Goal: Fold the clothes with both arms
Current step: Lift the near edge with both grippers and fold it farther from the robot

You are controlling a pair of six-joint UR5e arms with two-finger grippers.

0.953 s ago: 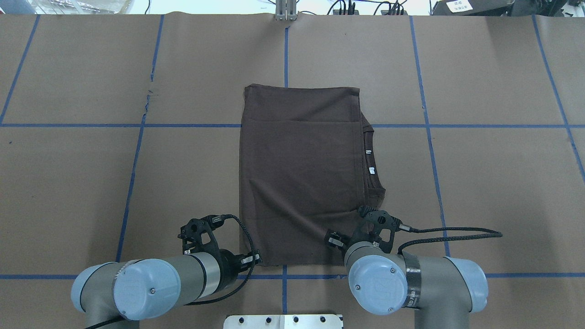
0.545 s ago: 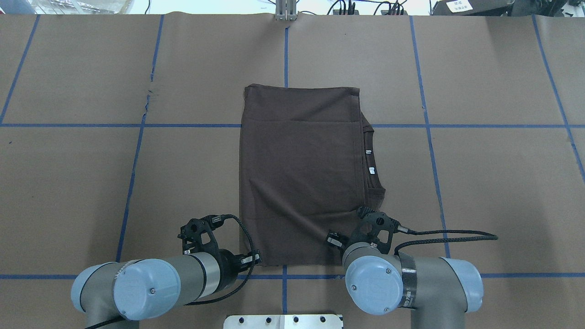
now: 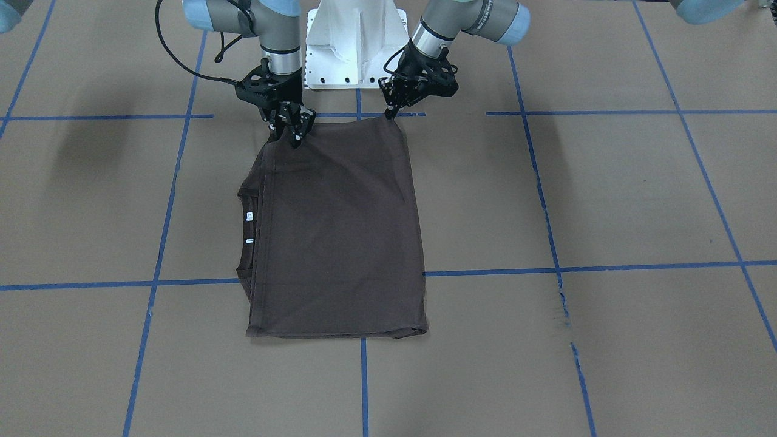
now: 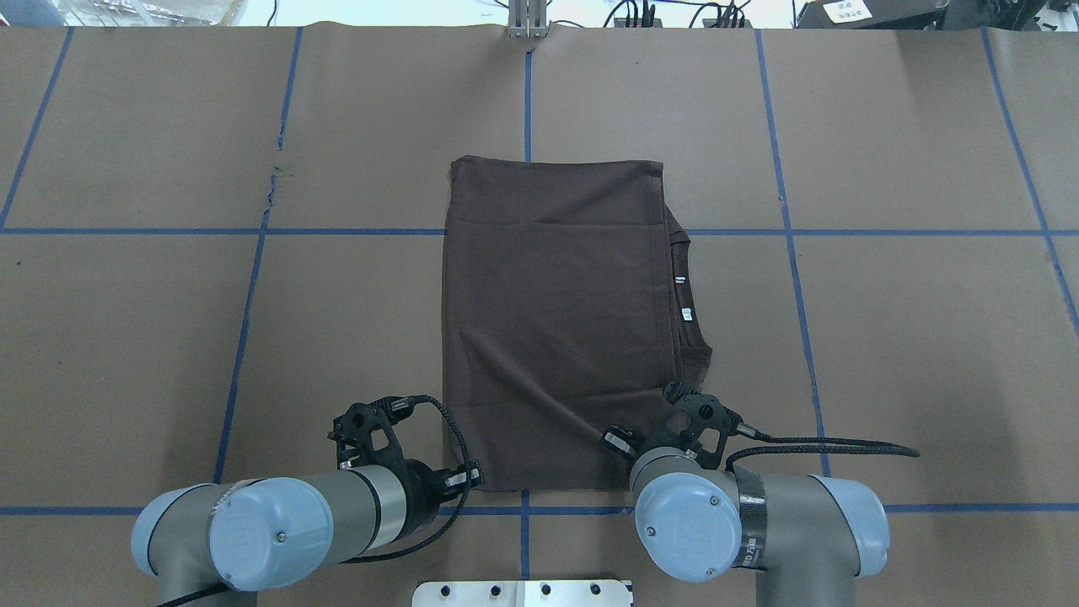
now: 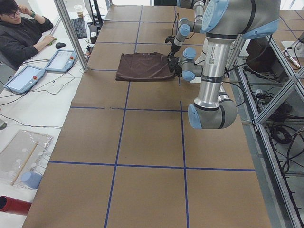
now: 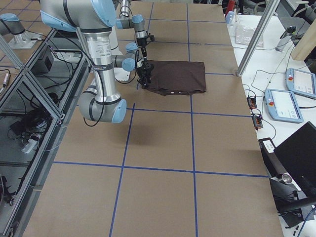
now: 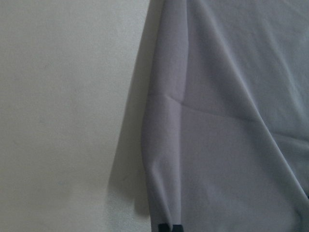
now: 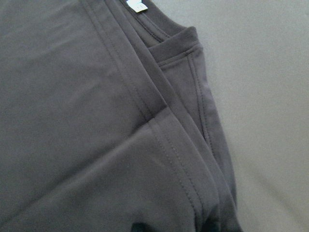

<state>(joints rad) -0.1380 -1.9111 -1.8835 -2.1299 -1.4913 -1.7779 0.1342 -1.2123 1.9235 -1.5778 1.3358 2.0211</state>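
The folded T-shirt is lying flat mid-table, its near edge toward the robot. The left gripper is pinching one near corner, and the right gripper is still closing on the other. Being light, limp fabric, it is likely to sag between holds, so the layered corners are offering the surest grip.

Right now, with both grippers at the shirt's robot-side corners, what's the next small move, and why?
Probably finish closing the right gripper, then lift both corners together a little. The left gripper seems pinched and the right gripper still closing, each on a robot-side corner of the T-shirt, which otherwise lies flat.
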